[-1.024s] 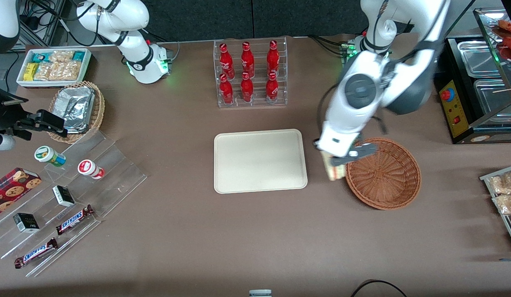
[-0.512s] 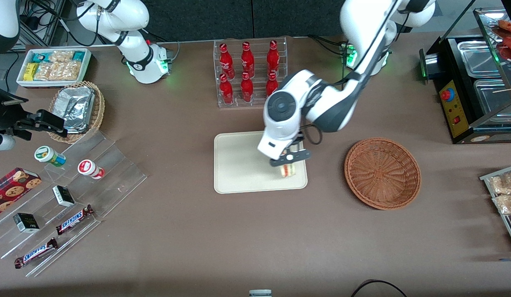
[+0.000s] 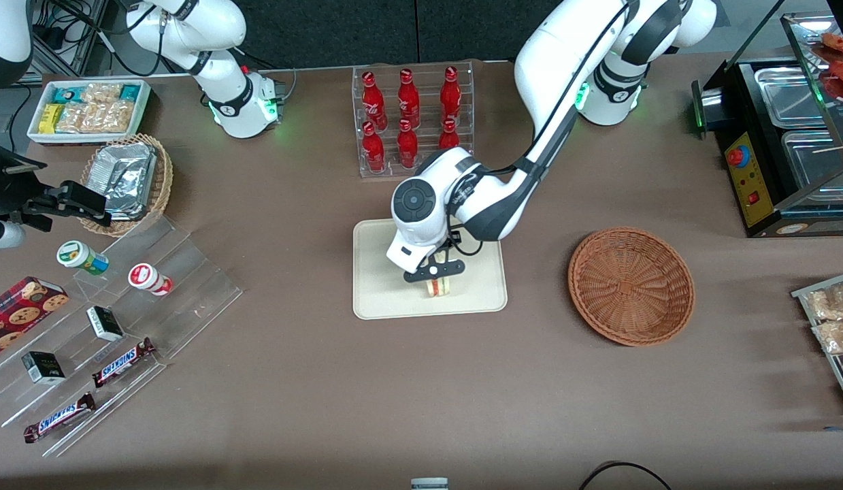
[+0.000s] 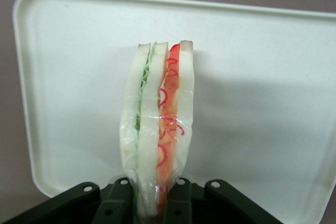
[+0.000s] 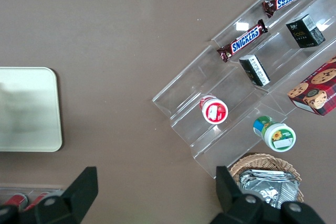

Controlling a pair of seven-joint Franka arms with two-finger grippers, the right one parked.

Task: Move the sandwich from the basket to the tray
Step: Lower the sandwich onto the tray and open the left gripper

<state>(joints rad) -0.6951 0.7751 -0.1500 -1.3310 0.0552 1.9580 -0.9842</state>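
Over the tray [image 3: 380, 292], the gripper [image 3: 436, 272] pinches the sandwich [image 4: 157, 129], whose filling the wrist view shows best.

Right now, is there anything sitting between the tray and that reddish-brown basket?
No. The front view shows only bare brown tabletop between the tray and the basket. The hand is over the tray, shut on the sandwich.

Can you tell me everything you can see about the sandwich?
The sandwich is a thin wedge of white bread in clear wrap, with green filling in one layer and red and orange in the other. It stands on edge over the cream tray, pinched at one end by the gripper, whose black jaws are shut on it. Nothing else touches it.
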